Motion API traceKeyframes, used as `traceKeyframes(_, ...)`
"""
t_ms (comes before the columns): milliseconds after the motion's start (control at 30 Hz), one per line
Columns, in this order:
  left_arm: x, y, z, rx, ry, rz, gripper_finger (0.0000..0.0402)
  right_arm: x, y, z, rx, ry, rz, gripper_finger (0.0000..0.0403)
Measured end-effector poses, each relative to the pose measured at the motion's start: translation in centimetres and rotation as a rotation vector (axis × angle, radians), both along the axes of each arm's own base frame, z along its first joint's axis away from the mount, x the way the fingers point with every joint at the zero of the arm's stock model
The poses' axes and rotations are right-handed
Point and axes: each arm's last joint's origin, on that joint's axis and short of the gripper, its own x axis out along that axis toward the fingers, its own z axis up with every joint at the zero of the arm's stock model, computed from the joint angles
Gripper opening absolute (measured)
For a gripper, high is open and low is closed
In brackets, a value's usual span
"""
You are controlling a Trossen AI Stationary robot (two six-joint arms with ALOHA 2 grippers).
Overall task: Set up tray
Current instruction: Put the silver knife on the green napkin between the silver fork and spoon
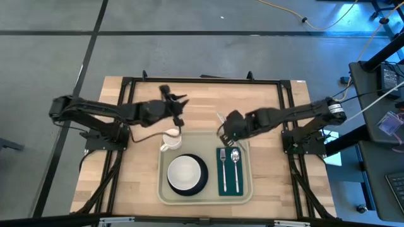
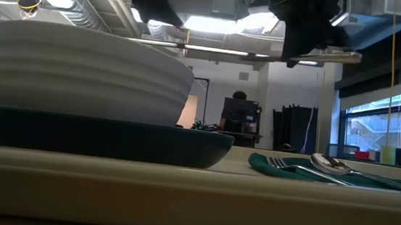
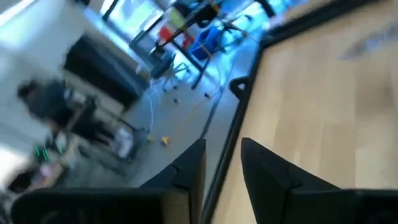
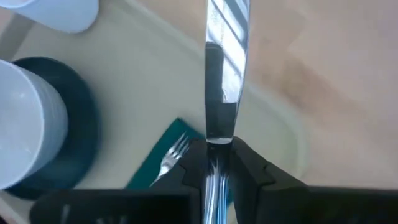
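The pale beige tray [image 1: 205, 197] lies at the table's near middle. A white bowl [image 1: 184, 171] sits on a dark plate [image 1: 201, 180] in its left half. A dark green napkin [image 1: 230, 180] in its right half carries a fork [image 1: 223, 165] and a spoon [image 1: 235, 165]. A white mug [image 1: 170, 140] stands at the tray's far left corner. My right gripper [image 1: 228, 131] hovers over the tray's far right corner, shut on a metal knife [image 4: 224, 62]. My left gripper [image 1: 180, 104] is raised beyond the mug, open [image 3: 221, 180] and empty. My right gripper pinches the knife between its two fingers [image 4: 249, 165], at the handle part next to the blade [image 4: 217, 134]. The blade sticks out about level toward the far left, crosswise to the fingers. The knife is lifted clear, above the tray's far right corner [image 4: 280, 118].
Black frame rails [image 1: 202, 80] edge the table. Bare wood lies beyond the tray and to both its sides. The low view shows the bowl [image 2: 80, 69] on its plate [image 2: 96, 136], the fork and spoon on the napkin [image 2: 276, 165], and a person far off in the room.
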Motion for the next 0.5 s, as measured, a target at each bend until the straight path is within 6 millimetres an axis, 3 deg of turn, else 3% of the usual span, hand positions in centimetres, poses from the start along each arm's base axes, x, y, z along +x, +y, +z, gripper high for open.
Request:
traceKeyframes(200, -2.7, 0.8, -0.1, -0.089, -0.1, -0.003, 0.0094, 0.9, 4.8, -2.6, 0.079, 0.021, -0.157, 0.0042)
traceKeyframes(500, -3.3, 0.8, 0.1, -0.062, -0.08, -0.049, 0.0094, 2.2, 11.1, -6.0, 0.138, 0.046, -0.352, 0.0042)
